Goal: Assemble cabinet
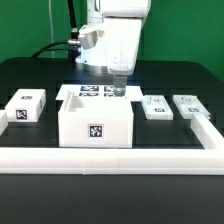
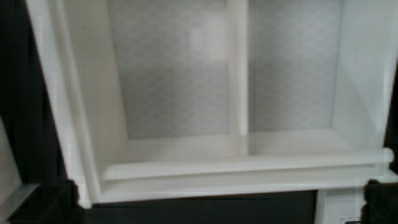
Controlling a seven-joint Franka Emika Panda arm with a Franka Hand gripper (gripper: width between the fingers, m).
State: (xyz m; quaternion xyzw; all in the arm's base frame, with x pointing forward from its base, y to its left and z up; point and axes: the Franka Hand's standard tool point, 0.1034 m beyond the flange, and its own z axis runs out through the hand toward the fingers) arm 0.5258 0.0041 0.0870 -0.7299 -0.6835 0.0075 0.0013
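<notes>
Gripper (image 1: 117, 91) low over the cabinet (image 1: 95, 128) (jaws wide apart); fingers (image 2: 43, 203) flanking one white wall

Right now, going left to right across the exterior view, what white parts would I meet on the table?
small tagged block → cabinet → flat tagged panel → second flat panel

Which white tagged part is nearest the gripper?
The cabinet, the big central box: the gripper hangs right above it; the smaller parts lie off to either side.
</notes>
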